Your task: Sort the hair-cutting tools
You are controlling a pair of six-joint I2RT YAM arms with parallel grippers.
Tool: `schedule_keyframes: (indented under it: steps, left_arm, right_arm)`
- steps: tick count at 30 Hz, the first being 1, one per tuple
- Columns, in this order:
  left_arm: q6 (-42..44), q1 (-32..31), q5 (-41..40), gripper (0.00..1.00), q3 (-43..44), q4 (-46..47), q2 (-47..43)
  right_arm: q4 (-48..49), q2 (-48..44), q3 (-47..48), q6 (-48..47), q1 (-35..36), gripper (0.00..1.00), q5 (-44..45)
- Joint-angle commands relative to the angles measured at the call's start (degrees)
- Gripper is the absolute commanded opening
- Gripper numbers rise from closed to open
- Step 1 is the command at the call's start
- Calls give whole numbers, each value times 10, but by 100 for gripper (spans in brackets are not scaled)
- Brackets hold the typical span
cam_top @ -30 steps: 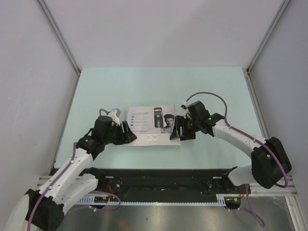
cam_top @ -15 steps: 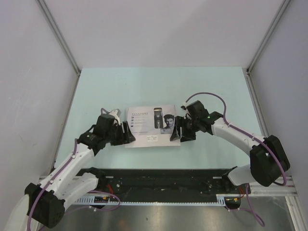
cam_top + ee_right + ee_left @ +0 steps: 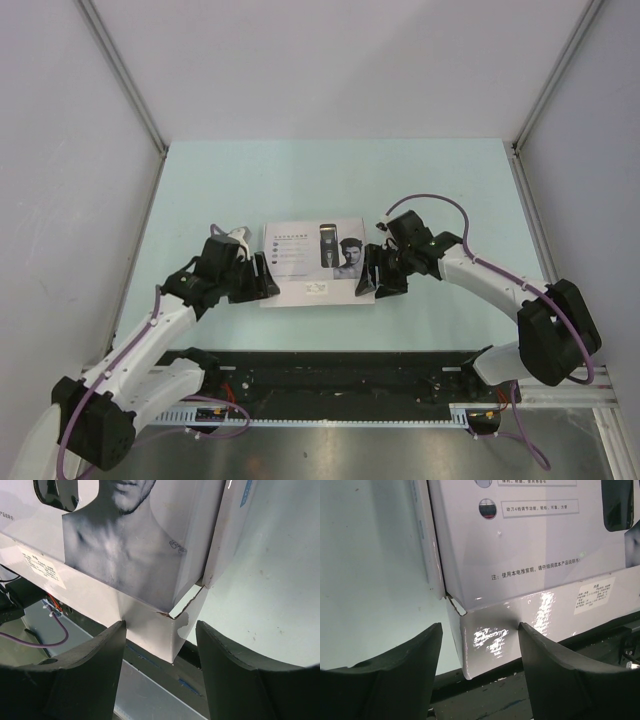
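**A:** What could go wrong here?

**B:** The white box [image 3: 300,262] lies not fully closed at the centre of the table [image 3: 300,170]. The hair-cutting tools are not in view. Only a printed clipper [image 3: 327,245] shows on the lid, so I judge they are inside. If one arm closes or pulls before the other, the box may twist or skid. The cardboard at both near corners already gapes at the seam, so a pinch there could crumple it. A tipped box could spill its contents.

**A:** And the grippers?

**B:** The left gripper [image 3: 263,277] stands well open, astride the box's lower-left corner. In the left wrist view its fingers [image 3: 395,675] flank that corner without clamping it. The right gripper [image 3: 371,276] is equally wide, straddling the lower-right corner. Neither holds anything. I cannot tell whether a finger brushes the cardboard.
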Motion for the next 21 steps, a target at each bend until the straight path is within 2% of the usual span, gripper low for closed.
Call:
schedule_keyframes:
  steps: [1,21]
  left_arm:
    - [2,-2,-15,68,26,-32,3]
    - [2,-4,-17,59,30,-48,20]
  right_arm:
    - [-13,-3,22,1,-1,63,-2]
    - [-20,14,22,3,8,62,14]
